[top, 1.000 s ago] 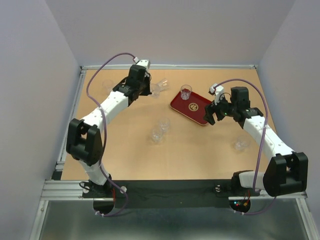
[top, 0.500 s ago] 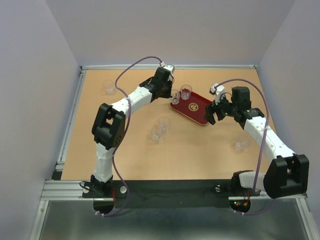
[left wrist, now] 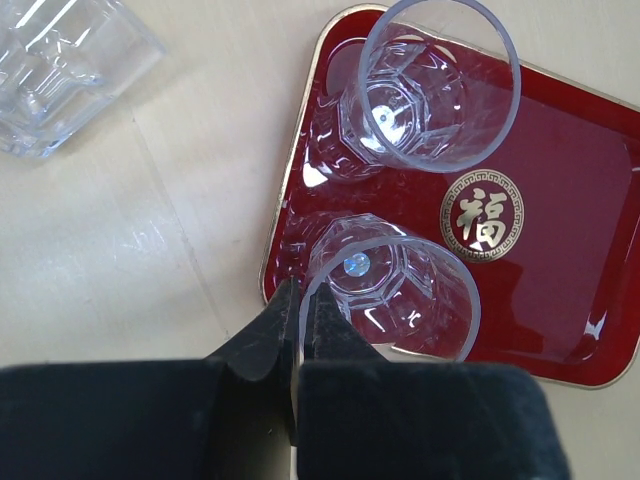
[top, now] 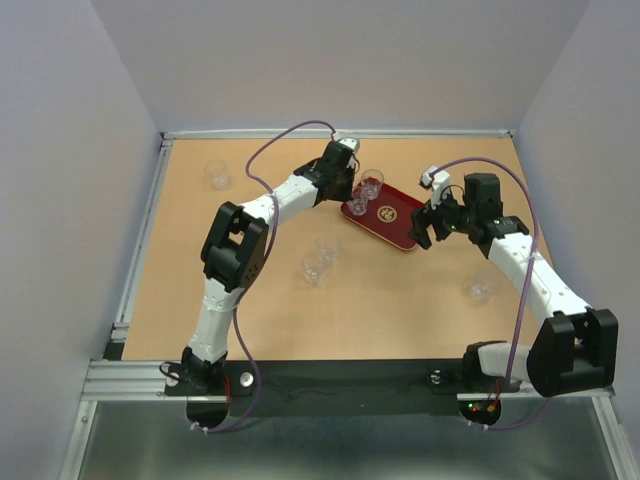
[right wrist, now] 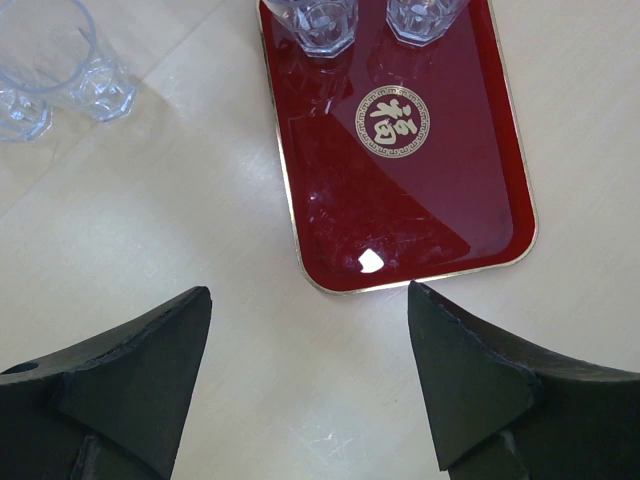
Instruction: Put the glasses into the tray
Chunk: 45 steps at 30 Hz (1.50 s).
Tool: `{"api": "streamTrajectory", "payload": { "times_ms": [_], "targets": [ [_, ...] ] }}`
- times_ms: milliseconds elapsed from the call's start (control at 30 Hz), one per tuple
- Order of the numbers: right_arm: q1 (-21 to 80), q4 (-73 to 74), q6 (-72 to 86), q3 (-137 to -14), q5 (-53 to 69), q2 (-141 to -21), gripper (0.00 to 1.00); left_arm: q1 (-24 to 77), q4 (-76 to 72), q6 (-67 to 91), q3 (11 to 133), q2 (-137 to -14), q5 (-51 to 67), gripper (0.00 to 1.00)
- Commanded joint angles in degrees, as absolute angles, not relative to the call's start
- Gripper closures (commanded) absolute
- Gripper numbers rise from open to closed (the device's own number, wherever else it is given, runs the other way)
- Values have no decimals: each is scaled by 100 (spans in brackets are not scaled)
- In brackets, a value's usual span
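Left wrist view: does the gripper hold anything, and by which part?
Yes: the left gripper pinches a small clear drinking glass by its rim, one jaw inside, one outside.

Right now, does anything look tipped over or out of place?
One glass on the table beside the tray seems to lie on its side, though the view crops it. Nothing spilled or broken shows.

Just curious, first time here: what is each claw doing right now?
Left gripper: closed on the rim of a glass over the tray.
Right gripper: open, holding nothing.
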State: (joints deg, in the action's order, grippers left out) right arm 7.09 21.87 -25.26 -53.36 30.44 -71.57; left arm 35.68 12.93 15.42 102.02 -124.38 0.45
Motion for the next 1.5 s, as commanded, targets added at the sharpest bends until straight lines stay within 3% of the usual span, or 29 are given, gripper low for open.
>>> {"api": "streamTrajectory", "payload": {
  "times_ms": [0,167,333,467,867,1067,1300,1467],
  "targets": [
    [668,1977,-2522,-5247,3059,-6979,16,3612,1151,1600,10591,-12471,79,100],
    [668,1978,-2531,-5247,3050,-6987,16,3612,1230,1608,10827,-12700,-158,98],
    [668,1969,-2558,-5230,3041,-6987,16,3638,1239,1600,10837,-12587,-343,62],
    [668,1978,-2566,-5221,3050,-6987,16,3656,1178,1573,10723,-12393,-290,46],
    [492,1986,-2733,-5072,2761,-6803,16,3665,949,1380,9713,-10470,-246,31],
    [343,2275,-2654,-5001,1576,-6583,10,3674,844,1196,8203,-8660,-632,23],
    [133,3383,-2777,-5484,232,-6715,10,3656,519,774,6084,-6488,-1502,12],
    [-939,4085,-2926,-5888,411,-6723,8,3648,571,519,5187,-5600,-2030,11]
  ]
}}
